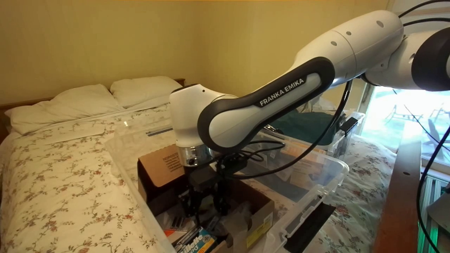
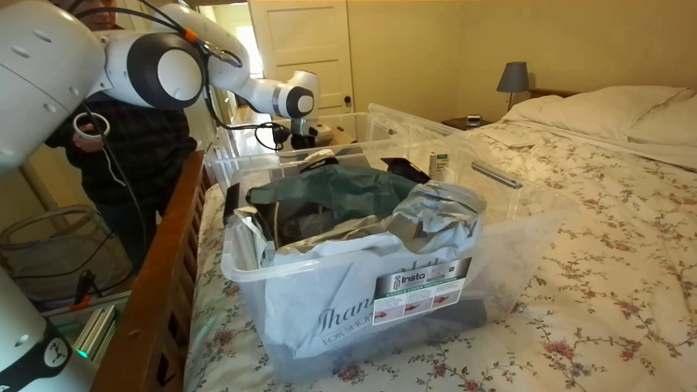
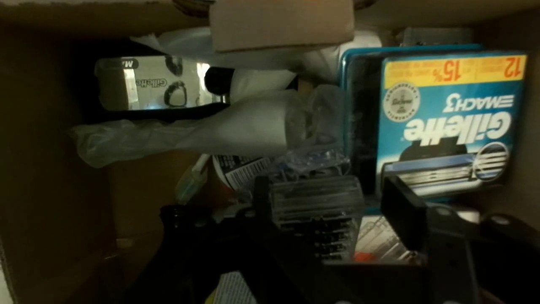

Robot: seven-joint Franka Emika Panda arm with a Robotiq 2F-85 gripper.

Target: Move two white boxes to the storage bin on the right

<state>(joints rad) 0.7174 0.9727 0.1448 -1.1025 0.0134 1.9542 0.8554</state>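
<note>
My gripper is open inside a brown cardboard box. A clear pack of razor cartridges lies between the fingers in the wrist view, near one finger and apart from the other. A white pack with an orange-red mark is partly hidden beneath the fingers; I cannot tell whether it is one of the white boxes. The storage bin is a clear tub full of bags. A small white and green box stands upright there; I cannot tell in which tub.
The cardboard box stands in another clear tub. A blue Gillette pack, a frosted plastic bag and a silvery Gillette pack lie around the gripper. A wooden bed rail runs alongside. A person stands behind the rail.
</note>
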